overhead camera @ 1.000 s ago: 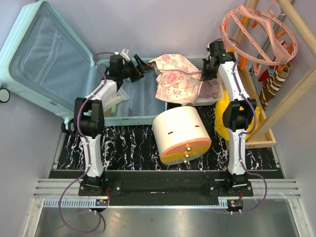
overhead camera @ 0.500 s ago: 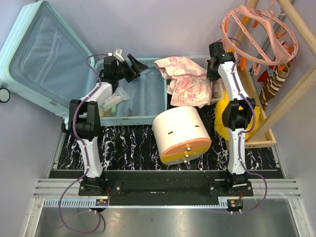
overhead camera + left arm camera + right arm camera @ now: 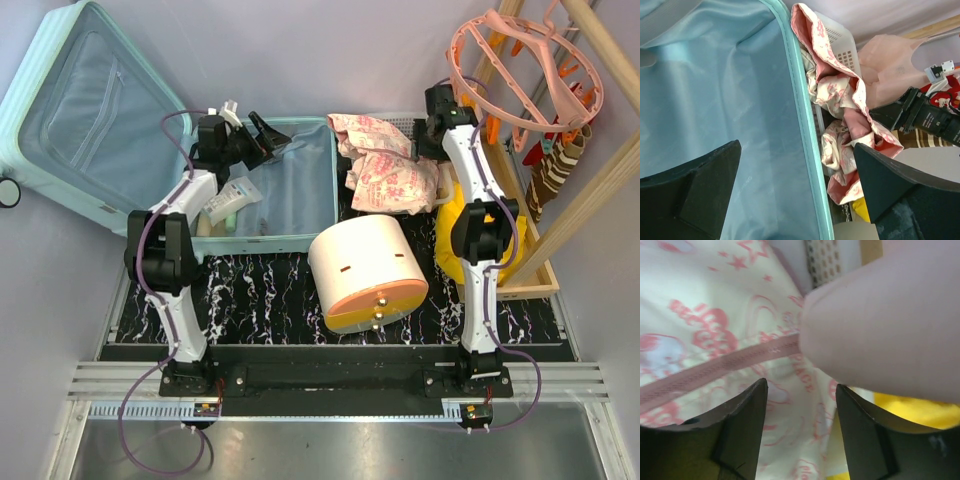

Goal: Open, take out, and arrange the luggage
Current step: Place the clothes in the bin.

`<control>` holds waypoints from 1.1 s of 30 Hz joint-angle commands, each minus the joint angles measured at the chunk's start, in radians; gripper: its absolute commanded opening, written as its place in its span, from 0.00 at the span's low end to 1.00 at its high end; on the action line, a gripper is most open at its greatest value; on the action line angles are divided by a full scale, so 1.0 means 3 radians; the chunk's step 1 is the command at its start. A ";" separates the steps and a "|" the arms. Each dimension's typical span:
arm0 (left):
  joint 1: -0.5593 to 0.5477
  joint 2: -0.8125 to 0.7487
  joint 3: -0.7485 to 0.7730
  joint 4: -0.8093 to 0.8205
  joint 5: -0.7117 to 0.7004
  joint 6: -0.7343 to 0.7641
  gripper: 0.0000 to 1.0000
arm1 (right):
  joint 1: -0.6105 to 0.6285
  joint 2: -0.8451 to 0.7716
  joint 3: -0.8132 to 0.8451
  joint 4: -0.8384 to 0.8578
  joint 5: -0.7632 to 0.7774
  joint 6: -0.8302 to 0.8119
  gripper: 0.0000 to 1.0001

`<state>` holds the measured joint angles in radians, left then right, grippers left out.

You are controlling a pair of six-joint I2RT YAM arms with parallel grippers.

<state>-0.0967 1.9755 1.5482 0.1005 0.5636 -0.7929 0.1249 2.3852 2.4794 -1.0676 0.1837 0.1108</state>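
Along the far left edge of the surface, the overhead view shows the luggage open, lid tilted back leftward. The left hand, spread wide and empty, hovers over its tray's far rim, and a pale tube lies nearer and leftward. The right hand is well apart, above a pink-printed cloth. The left wrist view shows bare blue lining and the tray's rim against the cloth, no tube. The right wrist view shows that hand's fingers parted over the cloth, pinching nothing, with the luggage out of sight.
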 commanded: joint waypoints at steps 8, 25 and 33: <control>0.0102 -0.0531 -0.0267 -0.0141 -0.0094 0.0311 0.99 | 0.0396 -0.0505 -0.0252 0.0909 -0.0760 -0.0230 0.61; 0.0220 -0.0684 -0.0467 -0.0258 0.0008 0.0388 0.99 | 0.0744 -0.0210 -0.0652 0.0788 -0.1231 -0.0011 0.48; 0.0307 -0.0807 -0.0600 -0.0233 0.0059 0.0393 0.99 | 0.0561 0.0215 0.0019 0.0373 -0.1011 0.0315 0.44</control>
<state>-0.0151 1.8050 1.3788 -0.0093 0.5568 -0.6960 0.3359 2.4073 2.4073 -0.8558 -0.1551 0.1314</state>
